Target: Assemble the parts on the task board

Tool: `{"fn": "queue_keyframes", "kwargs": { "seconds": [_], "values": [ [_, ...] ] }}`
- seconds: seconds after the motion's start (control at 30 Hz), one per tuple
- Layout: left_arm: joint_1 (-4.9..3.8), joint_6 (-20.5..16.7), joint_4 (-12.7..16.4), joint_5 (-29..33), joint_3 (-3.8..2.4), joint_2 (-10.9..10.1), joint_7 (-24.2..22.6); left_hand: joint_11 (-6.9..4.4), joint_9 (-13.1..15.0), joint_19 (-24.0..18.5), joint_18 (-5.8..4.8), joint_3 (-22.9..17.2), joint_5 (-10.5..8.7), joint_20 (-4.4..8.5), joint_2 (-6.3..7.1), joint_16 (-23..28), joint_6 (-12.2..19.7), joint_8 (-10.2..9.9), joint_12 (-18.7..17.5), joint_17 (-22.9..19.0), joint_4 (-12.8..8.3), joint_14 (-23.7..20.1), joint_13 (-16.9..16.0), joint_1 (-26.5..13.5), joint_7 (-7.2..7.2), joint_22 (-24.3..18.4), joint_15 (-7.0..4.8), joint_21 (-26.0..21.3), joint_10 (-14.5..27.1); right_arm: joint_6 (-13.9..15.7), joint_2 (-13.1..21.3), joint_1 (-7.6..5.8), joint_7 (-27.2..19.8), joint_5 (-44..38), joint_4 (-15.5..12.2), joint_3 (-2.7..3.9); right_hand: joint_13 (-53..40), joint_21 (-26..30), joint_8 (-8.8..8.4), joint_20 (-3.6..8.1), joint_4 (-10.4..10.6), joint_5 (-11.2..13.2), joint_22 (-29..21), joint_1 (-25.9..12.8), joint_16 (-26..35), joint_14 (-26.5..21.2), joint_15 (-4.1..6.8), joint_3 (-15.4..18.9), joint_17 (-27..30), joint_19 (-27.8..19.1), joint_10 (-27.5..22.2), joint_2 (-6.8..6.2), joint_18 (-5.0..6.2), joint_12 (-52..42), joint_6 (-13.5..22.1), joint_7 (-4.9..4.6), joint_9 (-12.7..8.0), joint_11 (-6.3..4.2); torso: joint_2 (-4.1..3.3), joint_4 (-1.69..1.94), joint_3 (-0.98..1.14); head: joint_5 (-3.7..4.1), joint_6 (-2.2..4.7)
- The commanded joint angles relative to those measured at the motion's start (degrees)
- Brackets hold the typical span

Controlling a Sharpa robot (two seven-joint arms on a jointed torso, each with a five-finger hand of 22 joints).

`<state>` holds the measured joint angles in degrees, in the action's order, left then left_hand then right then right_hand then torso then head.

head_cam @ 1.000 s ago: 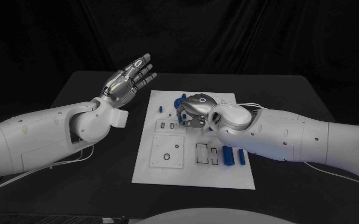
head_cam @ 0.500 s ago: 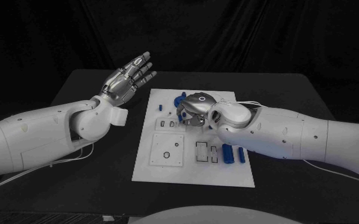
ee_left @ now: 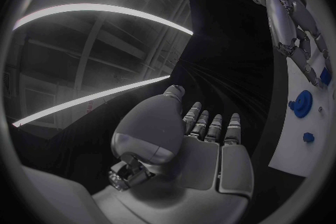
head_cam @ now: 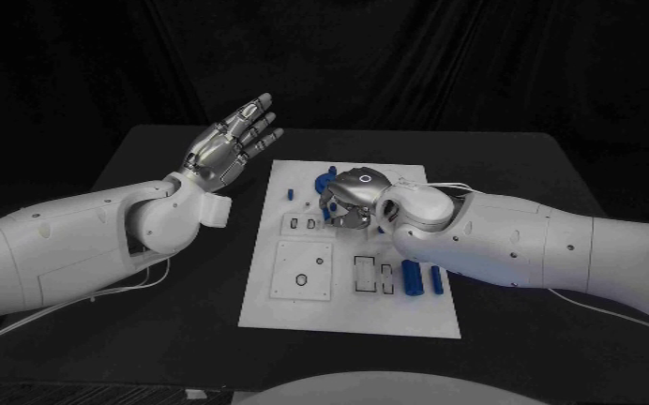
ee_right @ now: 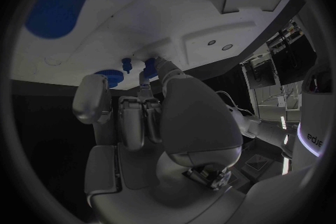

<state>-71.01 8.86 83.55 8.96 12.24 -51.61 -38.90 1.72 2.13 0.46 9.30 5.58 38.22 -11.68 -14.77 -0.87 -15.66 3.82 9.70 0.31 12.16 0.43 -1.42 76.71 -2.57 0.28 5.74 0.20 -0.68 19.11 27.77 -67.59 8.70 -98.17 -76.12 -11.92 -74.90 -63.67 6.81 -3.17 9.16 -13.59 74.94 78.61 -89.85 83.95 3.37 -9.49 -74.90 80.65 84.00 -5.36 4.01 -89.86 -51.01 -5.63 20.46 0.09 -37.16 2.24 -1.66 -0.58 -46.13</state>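
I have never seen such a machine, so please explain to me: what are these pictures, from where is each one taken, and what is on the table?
This is a robot with two white arms, each ending in a silver hand. One picture looks down from its head; the two round ones come from cameras at its wrists. On the black table lies a white board with small blue parts on it. The left hand is raised beside the board, fingers straight and apart, holding nothing. The right hand is curled down over the board's far part; its wrist camera shows its fingers at a blue part, but I cannot tell whether they grip it.
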Motion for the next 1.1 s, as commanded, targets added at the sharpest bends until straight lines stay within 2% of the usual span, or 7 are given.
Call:
{"fn": "queue_keyframes", "kwargs": {
  "seconds": [0.03, 0.43, 0.53, 0.63, 0.77, 0.87, 1.1],
  "values": [
    [0.08, 0.65, 0.07, -0.02, -0.06, 0.06, -1.5, 0.47, 0.03, -0.07, 0.74, -0.39, 0.32, -0.45, -0.21, -0.33, 0.21, 0.14, 0.26, 0.06, -0.05, -0.14, -0.07, 0.53, -0.1, -0.03, 0.37, 0.12, -0.05, -0.41, -0.04, 0.16, -0.07, -0.4, 0.03, 0.02, -15.1, 0.3, -0.62, -0.12, -0.13, 0.75, 8.24, -0.68, -0.15, 6.05, -0.33, 0.31, -15.1, -0.17, 6.0, 0.01, 1.1, -0.14, 0.7, 0.0, -0.43, 0.36, 0.01, 0.0, -0.01, -0.01, 0.0],
    [0.09, 0.57, 0.11, -0.02, -0.06, -0.04, -1.44, 0.47, 0.03, -0.08, 0.74, -0.44, 0.31, -0.46, -0.23, -0.32, 0.22, 0.14, 0.28, 0.06, -0.06, -0.14, -0.08, 0.5, -0.1, -0.04, 0.38, 0.11, -0.04, 0.55, 0.17, 0.15, -0.58, -0.4, 0.06, 0.02, -15.1, 3.29, -3.32, -0.06, 0.53, 5.79, 7.59, -1.79, -0.15, 6.05, -0.2, 2.0, -15.1, -1.05, 6.0, -0.62, 1.56, -0.14, 6.99, 0.2, -4.51, 0.19, 0.0, -0.01, -0.02, -0.06, 0.01],
    [0.09, 0.51, 0.12, -0.02, -0.06, -0.1, -1.4, 0.47, 0.03, -0.08, 0.74, -0.44, 0.31, -0.46, -0.23, -0.32, 0.22, 0.14, 0.28, 0.06, -0.06, -0.14, -0.08, 0.5, -0.1, -0.04, 0.38, 0.11, -0.04, 1.75, 0.45, 0.14, -1.04, -0.4, -0.02, 0.03, -15.1, 3.91, -3.09, -0.05, 2.14, 8.74, 7.51, -2.77, -0.15, 6.05, -0.2, 2.88, -15.1, -1.12, 6.0, -1.58, 1.6, -0.14, 8.09, 0.22, -5.78, 0.15, 0.03, -0.02, 0.0, -0.26, -0.05],
    [0.09, 0.47, 0.07, -0.02, -0.06, -0.13, -1.38, 0.47, 0.03, -0.08, 0.74, -0.44, 0.31, -0.46, -0.23, -0.32, 0.22, 0.14, 0.28, 0.06, -0.06, -0.14, -0.08, 0.5, -0.1, -0.04, 0.38, 0.11, -0.04, 3.01, 0.78, 0.12, -1.43, -0.4, -0.26, 0.03, -15.1, 4.15, -3.13, -0.03, 3.44, 9.78, 7.5, -2.98, -0.15, 6.05, -0.14, 3.16, -15.1, -1.11, 6.0, -2.36, 1.62, -0.14, 8.57, 0.32, -6.43, 0.09, 0.04, -0.02, -0.01, -0.41, -0.14],
    [0.09, 0.39, -0.09, -0.02, -0.06, -0.1, -1.41, 0.44, 0.03, -0.06, 0.74, -0.45, 0.3, -0.46, -0.19, -0.33, 0.24, 0.14, 0.25, 0.06, -0.07, -0.14, -0.07, 0.48, -0.13, -0.03, 0.38, 0.12, -0.03, 4.42, 1.31, -0.02, -1.91, -0.4, -0.84, 0.04, -15.1, 5.35, -3.07, 0.06, 7.29, 10.67, 7.3, -2.87, -0.15, 6.05, -0.03, 4.0, -15.1, -1.43, 6.0, -4.85, 1.77, -0.14, 9.5, 0.51, -7.54, -0.05, 0.02, -0.01, -0.02, -0.42, 0.01],
    [0.09, 0.36, -0.2, -0.02, -0.06, -0.05, -1.5, 0.42, 0.03, -0.05, 0.74, -0.45, 0.3, -0.46, -0.18, -0.32, 0.27, 0.14, 0.22, 0.06, -0.08, -0.15, -0.07, 0.47, -0.13, -0.02, 0.38, 0.13, -0.03, 6.19, 1.89, -0.46, -2.6, -0.4, -1.64, 0.04, -15.1, 6.42, -3.04, 0.14, 7.79, 10.74, 7.07, -4.05, -0.15, 6.05, -0.01, 5.69, -15.1, -1.83, 6.0, -6.08, 1.92, -0.14, 9.73, 0.55, -7.96, -0.15, 0.04, 0.0, -0.02, -0.5, -0.01],
    [0.09, 0.43, -0.24, -0.02, -0.06, 0.06, -1.68, 0.41, 0.03, 0.0, 0.74, -0.46, 0.3, -0.46, -0.17, -0.34, 0.28, 0.13, 0.23, 0.06, -0.09, -0.14, -0.07, 0.47, -0.09, 0.0, 0.39, 0.16, -0.03, 9.25, 3.7, -2.34, -3.68, -0.4, -4.18, 0.04, -15.1, 7.29, -2.86, 0.22, 7.94, 10.65, 6.96, -5.51, -0.15, 6.05, 0.05, 13.41, -15.1, -1.99, 6.0, -6.52, 1.98, -0.14, 9.49, 0.61, -8.85, -0.21, 0.05, -0.03, 0.0, -0.69, -0.13]
  ]
}}
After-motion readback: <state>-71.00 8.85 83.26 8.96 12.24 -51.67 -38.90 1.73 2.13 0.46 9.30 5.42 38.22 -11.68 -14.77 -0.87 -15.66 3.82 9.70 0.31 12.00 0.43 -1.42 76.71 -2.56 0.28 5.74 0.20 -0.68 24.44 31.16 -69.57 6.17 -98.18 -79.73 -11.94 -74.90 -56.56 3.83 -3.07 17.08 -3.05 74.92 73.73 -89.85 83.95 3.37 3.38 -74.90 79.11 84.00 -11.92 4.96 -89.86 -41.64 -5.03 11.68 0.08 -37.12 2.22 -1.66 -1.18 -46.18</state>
